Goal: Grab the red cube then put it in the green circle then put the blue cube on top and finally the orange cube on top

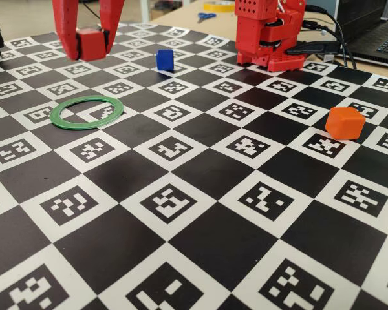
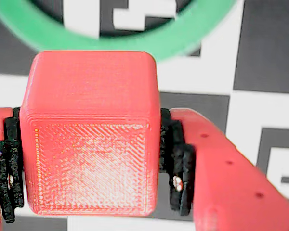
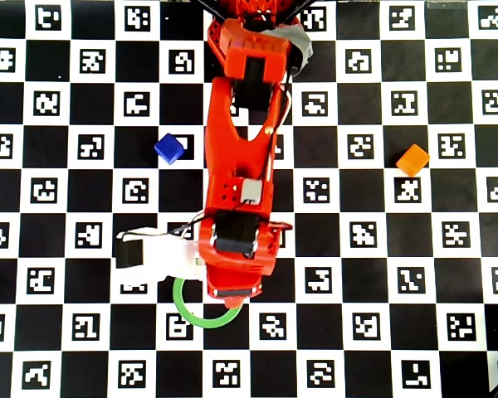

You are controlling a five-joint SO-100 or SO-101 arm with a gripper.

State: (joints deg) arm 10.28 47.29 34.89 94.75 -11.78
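Lying across desk [image 1: 381, 64]: checkered black-and-white marker mat [image 1: 200, 239]. Resting at far edge: blue-handled scissors [image 1: 206, 16], yellow tape roll [image 1: 221, 5]. Running beside laptop [image 1: 378, 32] at right: black cables [image 1: 336, 39].

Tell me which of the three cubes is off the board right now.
The red cube: the hand grips it above the board. The blue cube and orange cube sit on the checkerboard.

- Red printed plastic arm [image 3: 241, 182], layer lines visible.
- Red gripper [image 2: 89, 159] with black finger pads [image 2: 176, 163].
- White wrist-side block [image 3: 162, 253].
- Black cables [image 1: 323, 39] at the base [image 1: 271, 32].
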